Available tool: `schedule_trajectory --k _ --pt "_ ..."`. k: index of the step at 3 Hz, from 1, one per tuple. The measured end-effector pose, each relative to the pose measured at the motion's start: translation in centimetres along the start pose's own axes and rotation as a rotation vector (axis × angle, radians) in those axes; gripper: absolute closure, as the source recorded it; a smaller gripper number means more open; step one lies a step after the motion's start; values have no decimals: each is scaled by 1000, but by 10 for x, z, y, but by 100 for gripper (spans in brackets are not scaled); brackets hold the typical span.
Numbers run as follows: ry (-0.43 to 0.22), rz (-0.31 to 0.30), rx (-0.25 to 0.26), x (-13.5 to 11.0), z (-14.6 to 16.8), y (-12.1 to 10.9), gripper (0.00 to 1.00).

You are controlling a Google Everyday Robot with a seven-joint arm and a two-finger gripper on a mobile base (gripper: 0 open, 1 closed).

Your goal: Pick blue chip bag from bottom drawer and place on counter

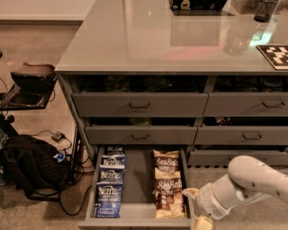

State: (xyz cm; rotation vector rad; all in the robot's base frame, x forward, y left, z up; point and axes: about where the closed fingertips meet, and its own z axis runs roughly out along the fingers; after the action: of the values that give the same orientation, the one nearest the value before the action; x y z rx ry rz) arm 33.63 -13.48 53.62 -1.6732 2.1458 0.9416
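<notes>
The bottom drawer (137, 182) is pulled open at the foot of the grey cabinet. A column of dark-blue "Kettle" chip bags lies along its left side, the nearest blue chip bag (108, 200) at the front. Brown-and-cream Sea Salt bags (168, 188) fill its right side. The glossy pale counter (148, 40) tops the cabinet. My gripper (196, 208) is low at the drawer's front right corner, on the white arm coming in from the right. It is open and empty, with one cream fingertip (190, 193) by the Sea Salt bags, apart from the blue bags.
Two rows of wider grey drawers with dark handles (139, 106) sit above the open drawer. A black backpack (27, 166), cables and a low stand (31, 81) are on the floor at left. A glass (234, 40), dark cup (265, 9) and checkered board (275, 55) stand on the counter's right.
</notes>
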Motion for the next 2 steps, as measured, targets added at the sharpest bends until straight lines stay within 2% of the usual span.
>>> schedule_trajectory --k 1,2 --pt "-7 -12 24 9 38 -29 0" --pt "-31 -37 56 3 61 -60 0"
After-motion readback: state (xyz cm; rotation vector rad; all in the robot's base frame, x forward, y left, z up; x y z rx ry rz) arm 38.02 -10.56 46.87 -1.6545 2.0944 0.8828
